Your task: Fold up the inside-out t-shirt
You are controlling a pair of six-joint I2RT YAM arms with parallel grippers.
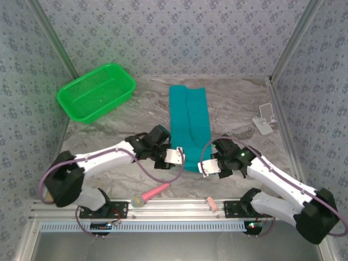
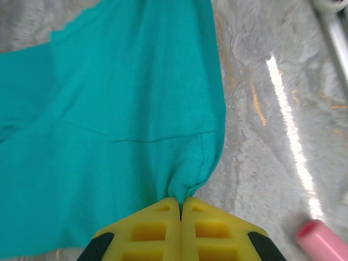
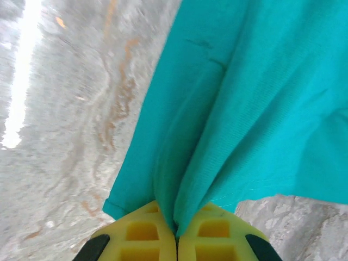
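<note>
The inside-out t-shirt (image 1: 189, 119) lies as a long narrow teal strip running from the back of the marble table toward the arms. My left gripper (image 1: 179, 156) is shut on the near left corner of the strip. In the left wrist view the yellow pads (image 2: 157, 228) pinch a bunched fold of the t-shirt (image 2: 109, 109) at its hem, the left gripper (image 2: 180, 204) pressed closed. My right gripper (image 1: 204, 167) is shut on the near right corner. In the right wrist view the t-shirt (image 3: 261, 109) gathers into pleats that run into the right gripper (image 3: 175, 228).
A green mesh basket (image 1: 97, 92) stands at the back left. A white stand (image 1: 265, 122) sits at the right. A pink-handled tool (image 1: 152, 193) and a small pink piece (image 1: 211, 204) lie by the near rail; a pink object (image 2: 321, 242) lies right of the left gripper.
</note>
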